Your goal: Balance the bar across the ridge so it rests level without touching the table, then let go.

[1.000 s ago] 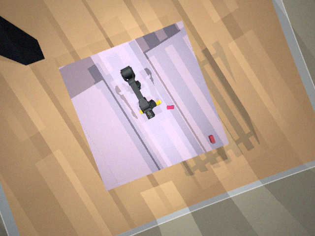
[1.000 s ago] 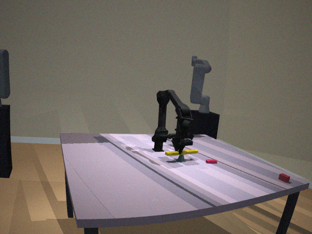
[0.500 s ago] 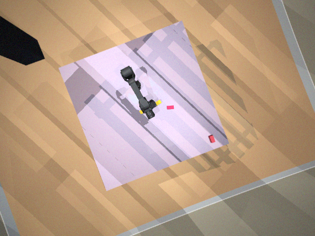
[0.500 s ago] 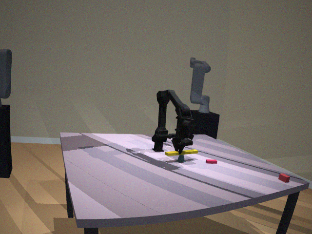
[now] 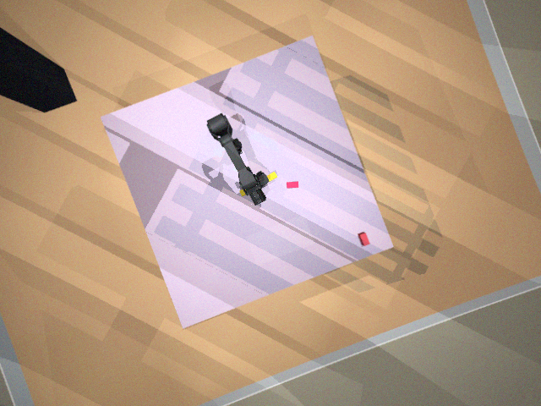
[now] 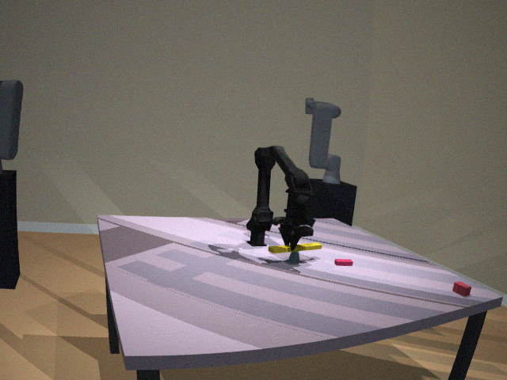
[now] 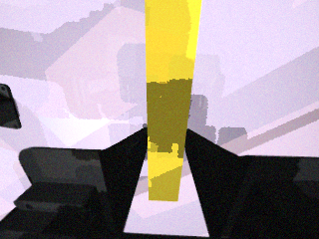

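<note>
I've got the gripper (image 6: pixel 294 244) down at the middle of the table (image 6: pixel 229 319), its fingers partly closed and clamped on either side of the yellow bar (image 6: pixel 295 247). From the exterior view the bar sits across the small dark ridge (image 6: pixel 293 258), roughly level, both ends clear of the table surface (one end looks a touch higher, though at this range I wouldn't swear to it). On the wrist camera the bar (image 7: pixel 169 100) runs straight away from me between the two dark fingers. From above, the arm hides most of the bar (image 5: pixel 271 176), only its ends poking out. Off to the side, one red block (image 6: pixel 343 262) lies near the bar, another red block (image 6: pixel 461 288) sits well apart by the table edge.
</note>
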Motion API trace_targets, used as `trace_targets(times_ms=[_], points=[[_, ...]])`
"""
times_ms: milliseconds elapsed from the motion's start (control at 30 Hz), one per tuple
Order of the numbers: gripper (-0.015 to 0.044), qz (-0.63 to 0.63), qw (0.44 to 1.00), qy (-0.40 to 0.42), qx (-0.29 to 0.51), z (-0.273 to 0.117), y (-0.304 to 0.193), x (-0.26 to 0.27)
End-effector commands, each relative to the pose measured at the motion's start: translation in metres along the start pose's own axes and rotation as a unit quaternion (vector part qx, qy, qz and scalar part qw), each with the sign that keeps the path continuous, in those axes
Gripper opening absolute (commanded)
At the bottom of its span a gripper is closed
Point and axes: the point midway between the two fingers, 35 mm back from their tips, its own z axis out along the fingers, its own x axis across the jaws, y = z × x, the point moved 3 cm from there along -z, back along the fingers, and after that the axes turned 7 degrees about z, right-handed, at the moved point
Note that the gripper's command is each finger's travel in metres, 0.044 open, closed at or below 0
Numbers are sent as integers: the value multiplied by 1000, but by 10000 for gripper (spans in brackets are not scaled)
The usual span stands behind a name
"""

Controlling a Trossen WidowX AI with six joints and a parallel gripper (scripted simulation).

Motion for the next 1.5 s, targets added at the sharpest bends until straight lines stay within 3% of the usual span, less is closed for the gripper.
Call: trace_targets(times_ms=[0, 1467], points=[[167, 0, 1000, 0, 0, 0, 0, 0], [185, 0, 1000, 0, 0, 0, 0, 0]])
